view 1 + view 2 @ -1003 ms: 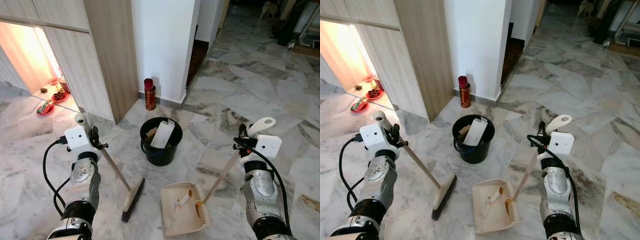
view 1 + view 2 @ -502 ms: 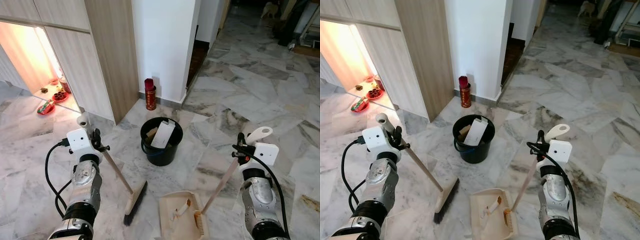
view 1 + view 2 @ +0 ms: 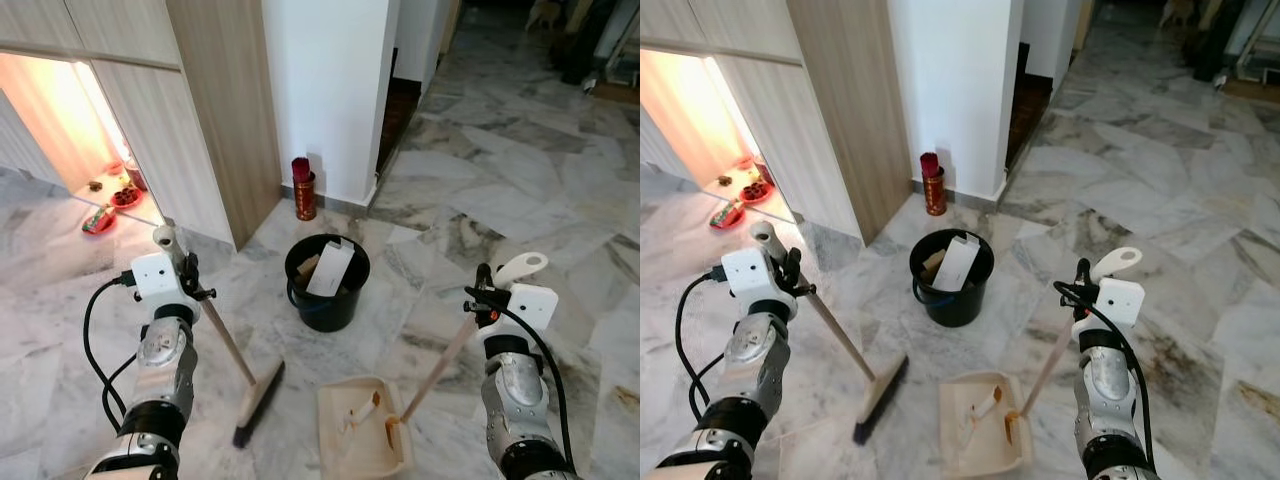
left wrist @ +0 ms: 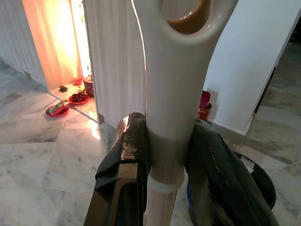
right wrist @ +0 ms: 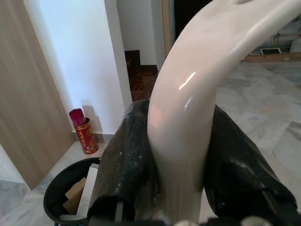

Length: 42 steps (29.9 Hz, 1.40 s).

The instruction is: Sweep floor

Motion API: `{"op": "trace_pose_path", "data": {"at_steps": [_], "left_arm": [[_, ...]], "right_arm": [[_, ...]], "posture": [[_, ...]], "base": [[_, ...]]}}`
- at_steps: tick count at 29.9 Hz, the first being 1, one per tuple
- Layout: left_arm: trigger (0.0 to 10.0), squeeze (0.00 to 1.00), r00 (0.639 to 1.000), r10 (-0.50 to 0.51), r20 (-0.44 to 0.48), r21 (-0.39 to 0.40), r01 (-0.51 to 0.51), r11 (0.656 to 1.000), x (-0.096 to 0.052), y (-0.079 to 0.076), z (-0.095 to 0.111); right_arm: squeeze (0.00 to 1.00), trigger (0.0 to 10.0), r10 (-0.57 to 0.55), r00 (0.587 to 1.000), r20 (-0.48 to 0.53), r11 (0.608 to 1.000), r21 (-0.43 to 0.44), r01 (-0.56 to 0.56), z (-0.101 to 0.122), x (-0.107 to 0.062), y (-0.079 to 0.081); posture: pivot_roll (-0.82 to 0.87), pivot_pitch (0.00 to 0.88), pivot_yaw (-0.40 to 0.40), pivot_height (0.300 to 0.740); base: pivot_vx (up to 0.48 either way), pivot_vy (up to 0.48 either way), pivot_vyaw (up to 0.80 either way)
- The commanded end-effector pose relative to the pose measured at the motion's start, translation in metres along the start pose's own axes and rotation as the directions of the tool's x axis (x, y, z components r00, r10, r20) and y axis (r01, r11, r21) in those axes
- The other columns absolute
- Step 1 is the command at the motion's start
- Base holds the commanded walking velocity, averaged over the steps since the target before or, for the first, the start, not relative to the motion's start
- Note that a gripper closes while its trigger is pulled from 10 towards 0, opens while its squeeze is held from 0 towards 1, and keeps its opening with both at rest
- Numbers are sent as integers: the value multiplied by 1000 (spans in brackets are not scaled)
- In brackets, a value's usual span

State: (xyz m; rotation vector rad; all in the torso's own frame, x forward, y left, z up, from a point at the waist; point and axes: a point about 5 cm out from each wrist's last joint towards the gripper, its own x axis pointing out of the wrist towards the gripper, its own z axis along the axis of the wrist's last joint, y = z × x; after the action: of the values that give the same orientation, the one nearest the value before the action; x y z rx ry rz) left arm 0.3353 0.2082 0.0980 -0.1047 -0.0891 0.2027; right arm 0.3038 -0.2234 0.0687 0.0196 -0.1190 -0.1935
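My left gripper is shut on the top of a broom handle. The wooden stick slants down to the broom head, which rests on the marble floor to the left of the dustpan. My right gripper is shut on the white dustpan handle. That stick runs down to the cream dustpan, which lies flat on the floor with a few scraps of litter inside. A black bucket holding paper and cardboard stands just beyond the dustpan.
A red tin stands against the white wall corner behind the bucket. A wood-panelled cabinet rises on the left, with a lit alcove holding small red dishes. Open marble floor stretches to the right and towards a dark doorway.
The view has shifted a little. The broom head has slid left, away from the dustpan, and the dustpan sits about where it was.
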Motion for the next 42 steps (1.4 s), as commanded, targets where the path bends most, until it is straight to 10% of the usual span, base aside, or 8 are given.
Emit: {"op": "trace_pose_path", "data": {"at_steps": [1,42], "left_arm": [[10000,0,1000,-9,17,0,9,1000,4,-3,5],[10000,0,1000,-17,22,8,17,1000,2,-6,4]], "right_arm": [[0,10000,-13,1000,27,1000,7,13,4,1,-2],[0,10000,10,1000,20,1000,17,-10,5,5,6]], "posture": [[2,48,87,740],[9,60,67,740]], "base": [[0,0,0],[0,0,0]]}}
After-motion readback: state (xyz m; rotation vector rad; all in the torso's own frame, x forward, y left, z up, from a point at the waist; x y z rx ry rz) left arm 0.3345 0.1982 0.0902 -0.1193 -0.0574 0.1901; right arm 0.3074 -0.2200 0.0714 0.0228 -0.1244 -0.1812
